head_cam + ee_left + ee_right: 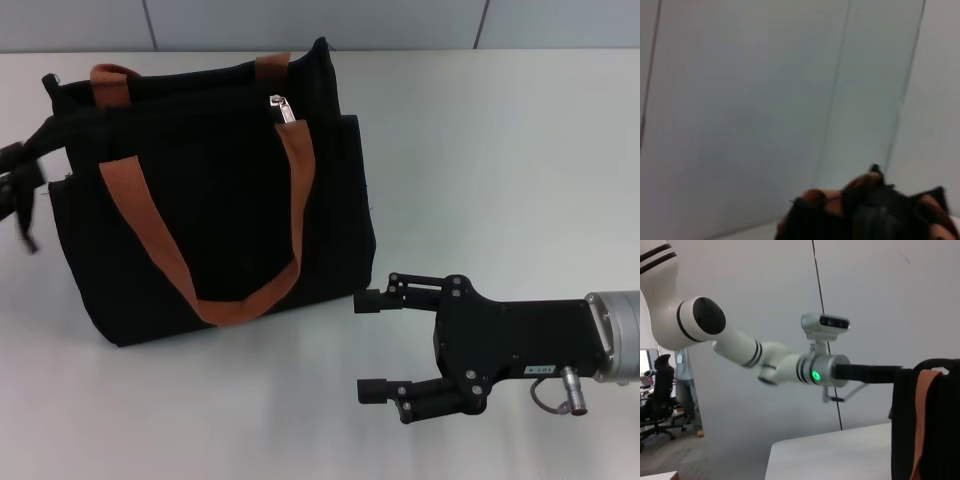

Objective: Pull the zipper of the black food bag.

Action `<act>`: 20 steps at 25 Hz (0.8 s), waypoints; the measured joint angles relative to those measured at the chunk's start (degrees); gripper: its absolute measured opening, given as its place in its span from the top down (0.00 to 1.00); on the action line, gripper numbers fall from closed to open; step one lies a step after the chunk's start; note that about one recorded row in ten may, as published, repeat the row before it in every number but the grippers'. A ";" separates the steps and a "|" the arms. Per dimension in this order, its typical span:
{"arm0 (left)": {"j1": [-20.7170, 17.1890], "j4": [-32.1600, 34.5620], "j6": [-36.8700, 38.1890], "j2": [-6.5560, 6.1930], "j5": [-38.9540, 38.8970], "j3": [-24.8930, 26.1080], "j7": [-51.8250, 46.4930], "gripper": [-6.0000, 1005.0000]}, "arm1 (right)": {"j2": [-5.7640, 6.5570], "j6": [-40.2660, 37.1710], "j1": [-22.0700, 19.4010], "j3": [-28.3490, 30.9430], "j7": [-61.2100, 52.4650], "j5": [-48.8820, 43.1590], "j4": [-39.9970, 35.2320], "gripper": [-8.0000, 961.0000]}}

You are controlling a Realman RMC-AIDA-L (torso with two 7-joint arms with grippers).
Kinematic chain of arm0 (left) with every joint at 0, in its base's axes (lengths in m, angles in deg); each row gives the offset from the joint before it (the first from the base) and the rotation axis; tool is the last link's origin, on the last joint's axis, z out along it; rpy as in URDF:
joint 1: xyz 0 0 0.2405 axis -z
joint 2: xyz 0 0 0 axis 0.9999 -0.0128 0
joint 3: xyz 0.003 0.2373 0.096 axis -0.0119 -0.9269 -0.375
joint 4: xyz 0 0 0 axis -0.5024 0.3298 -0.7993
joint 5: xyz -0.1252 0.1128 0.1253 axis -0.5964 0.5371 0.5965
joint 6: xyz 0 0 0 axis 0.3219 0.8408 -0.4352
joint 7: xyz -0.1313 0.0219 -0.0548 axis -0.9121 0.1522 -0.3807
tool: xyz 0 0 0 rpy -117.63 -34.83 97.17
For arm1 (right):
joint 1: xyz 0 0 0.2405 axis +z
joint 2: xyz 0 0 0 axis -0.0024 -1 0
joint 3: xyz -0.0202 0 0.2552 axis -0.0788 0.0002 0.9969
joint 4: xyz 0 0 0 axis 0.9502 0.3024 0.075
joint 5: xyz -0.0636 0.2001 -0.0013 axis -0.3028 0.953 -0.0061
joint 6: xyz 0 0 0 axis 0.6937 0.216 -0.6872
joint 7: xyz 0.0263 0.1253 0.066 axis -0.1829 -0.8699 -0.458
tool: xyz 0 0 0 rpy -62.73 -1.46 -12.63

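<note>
On the white surface [480,150] the black food bag [215,200] stands upright, its zipper [282,108] untouched at the top edge. The left hand [25,165] moves by the bag's far corner; the right hand [372,345], fingers apart, waits beside the bag's base, well short of the zipper.

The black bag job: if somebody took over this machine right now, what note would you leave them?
Left tool: at the black food bag's top corner on the robot's left; grip not visible.
Right tool: open, low beside the bag's bottom corner on the robot's right, holding nothing.
Bag: upright on the white table, orange-brown handles hanging down its front.
Zipper: at the top edge, untouched by either tool.
Left: grasp the pull tab and pull.
</note>
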 joint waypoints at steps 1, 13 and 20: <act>-0.30 1.26 2.08 -1.37 1.00 0.22 -2.15 0.84 | 0.00 0.30 0.04 -0.03 0.01 -0.01 0.01 0.13; -4.05 -6.23 12.27 3.58 -15.71 -16.82 18.70 0.39 | -0.36 2.65 1.53 -0.09 1.77 0.07 3.67 0.13; -3.47 -7.67 9.71 4.06 -11.60 -32.42 24.46 0.19 | -0.42 3.26 1.83 -1.89 2.04 -0.23 3.95 0.13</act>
